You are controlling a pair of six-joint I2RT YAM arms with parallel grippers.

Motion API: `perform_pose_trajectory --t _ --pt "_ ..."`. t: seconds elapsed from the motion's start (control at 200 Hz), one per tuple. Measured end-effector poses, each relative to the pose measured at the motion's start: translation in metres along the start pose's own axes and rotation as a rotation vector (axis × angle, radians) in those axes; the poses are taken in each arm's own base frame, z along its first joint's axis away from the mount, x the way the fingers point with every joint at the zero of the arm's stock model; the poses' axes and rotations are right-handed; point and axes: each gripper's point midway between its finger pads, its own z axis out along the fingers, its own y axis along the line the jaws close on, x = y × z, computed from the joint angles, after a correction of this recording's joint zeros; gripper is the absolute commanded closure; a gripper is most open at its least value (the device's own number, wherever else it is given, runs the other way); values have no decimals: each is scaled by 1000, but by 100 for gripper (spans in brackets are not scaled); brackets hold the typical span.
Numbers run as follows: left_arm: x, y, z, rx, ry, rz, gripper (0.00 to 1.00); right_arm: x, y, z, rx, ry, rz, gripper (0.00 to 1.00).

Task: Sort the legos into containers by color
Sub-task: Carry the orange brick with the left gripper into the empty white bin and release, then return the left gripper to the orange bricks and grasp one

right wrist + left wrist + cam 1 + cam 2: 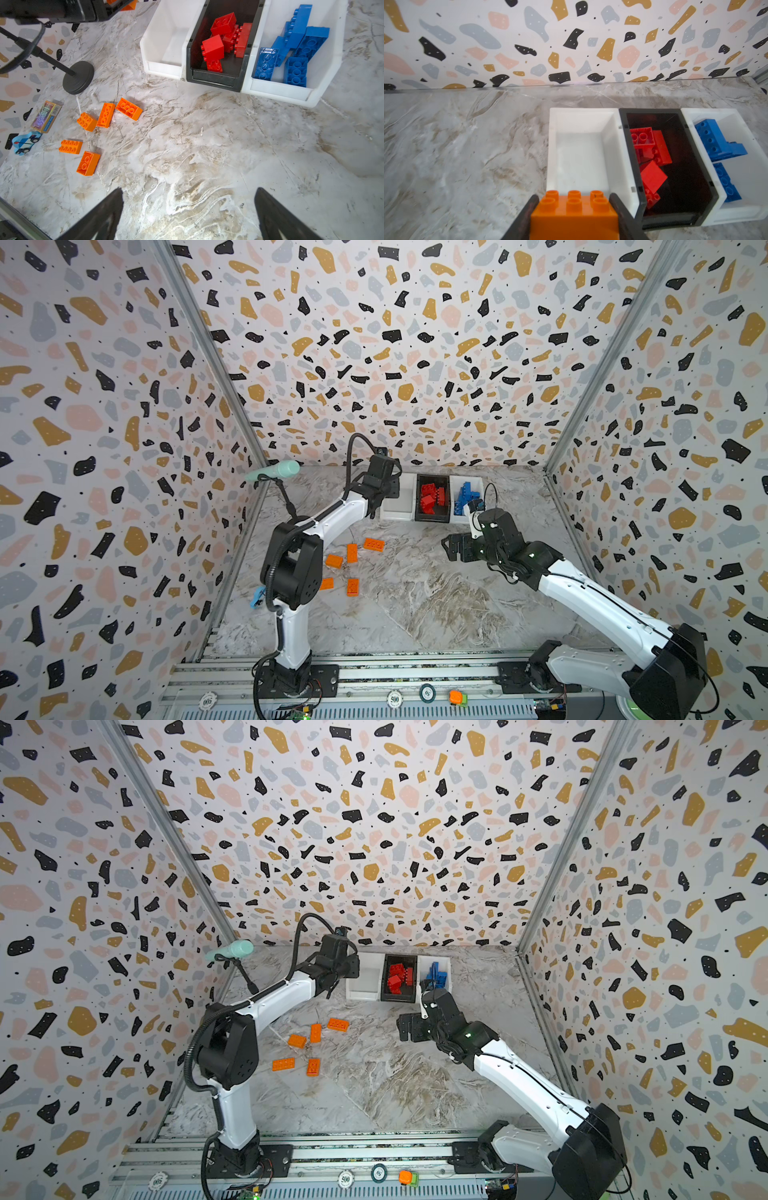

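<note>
Fingers [526, 218] of my left gripper [574, 217] pinch an orange brick [574, 225], studs up, in the left wrist view. I see it held at the near end of the left white bin [583, 109]. Touching that bin on its right stands the black bin [652, 110] with red bricks [653, 176] piled inside. Next comes the right white bin [741, 216], holding blue bricks [712, 141].

In the right wrist view, my right gripper [189, 190] has its fingers spread wide over the marble table [207, 135]. Five loose orange bricks [106, 115] lie scattered left of the bins and nearer, some studs up, some showing hollow undersides. A light-blue toy car [25, 142] lies further left, by the wall.

In both top views the three bins stand in a row at the far side of the table. My left arm reaches to them, its wrist covering the held brick and part of the left white bin. The right gripper hangs a little nearer than the bins, right of middle. The loose orange bricks lie beside the left arm's elbow. In a top view an orange-and-green cube [457, 698] sits on the near rail [374, 672].
</note>
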Motion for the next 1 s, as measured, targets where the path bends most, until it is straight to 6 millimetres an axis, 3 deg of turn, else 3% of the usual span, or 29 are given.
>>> perform_pose_trajectory --t 0.105,0.185,0.305,0.365,0.42,0.561,0.671,0.826,0.916,1.001 --pt "3 -13 23 10 18 11 53 1 -8 -2 8 -4 16 1" --pt "11 -18 39 9 40 17 43 2 -15 -1 20 -1 27 1" --pt "20 -22 57 4 62 10 38 2 -25 0 38 2 40 1" --pt "21 -22 61 4 66 3 26 1 -30 0 44 1 45 1" --pt "19 -24 62 6 61 -4 6 0 -33 0 46 1 50 1" --pt "11 -28 56 15 40 -25 4 0 -38 0 50 3 51 1" --pt "7 -31 33 22 30 -18 3 2 -38 -2 39 1 47 1" --pt "18 -25 -30 23 21 6 0 2 -32 -11 1 -15 43 1" --pt "37 -17 -65 24 33 21 0 0 -27 -17 -26 -27 36 1" --pt "69 1 -89 7 63 35 0 0 -21 -23 -52 -34 28 1"
